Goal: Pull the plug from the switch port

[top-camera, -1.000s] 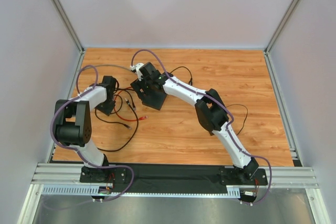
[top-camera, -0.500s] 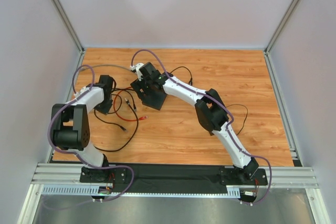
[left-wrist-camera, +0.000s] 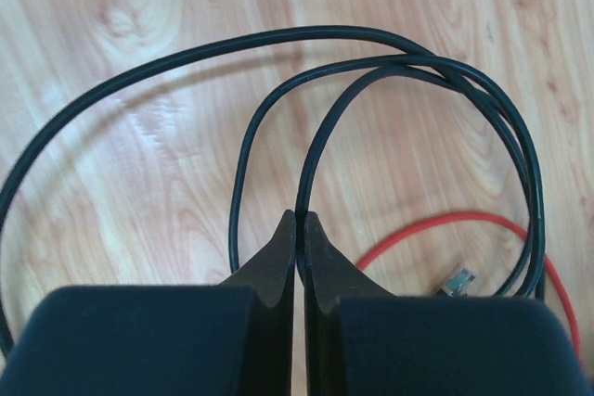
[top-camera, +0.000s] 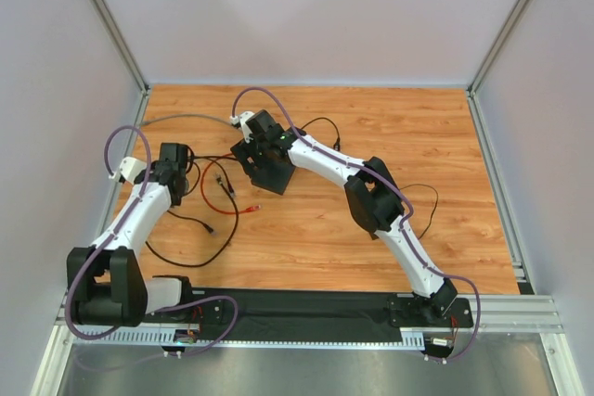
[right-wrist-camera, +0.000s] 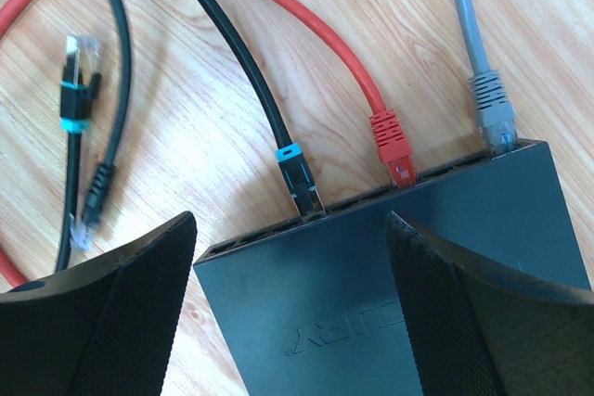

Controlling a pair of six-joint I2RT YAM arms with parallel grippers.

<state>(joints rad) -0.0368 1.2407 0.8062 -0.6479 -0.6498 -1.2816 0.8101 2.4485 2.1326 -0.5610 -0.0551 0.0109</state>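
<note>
L pincer [left-wrist-camera: 299, 229]: tips together, clamped on a thin black lead [left-wrist-camera: 316, 141], prob. to tug it; which plug it feeds, can't tell. R pincer [right-wrist-camera: 290, 257]: jaws wide apart over the switch [right-wrist-camera: 418, 266], likely to pin it to the tabletop [left-wrist-camera: 111, 6]. Just ahead of R tips, still in ports: black plug [right-wrist-camera: 299, 183], red plug [right-wrist-camera: 392, 147], grey plug [right-wrist-camera: 492, 108]. Embossed logo on switch lid is upside-down, unreadable. Loose plug [right-wrist-camera: 79, 62] lies far left.
</note>
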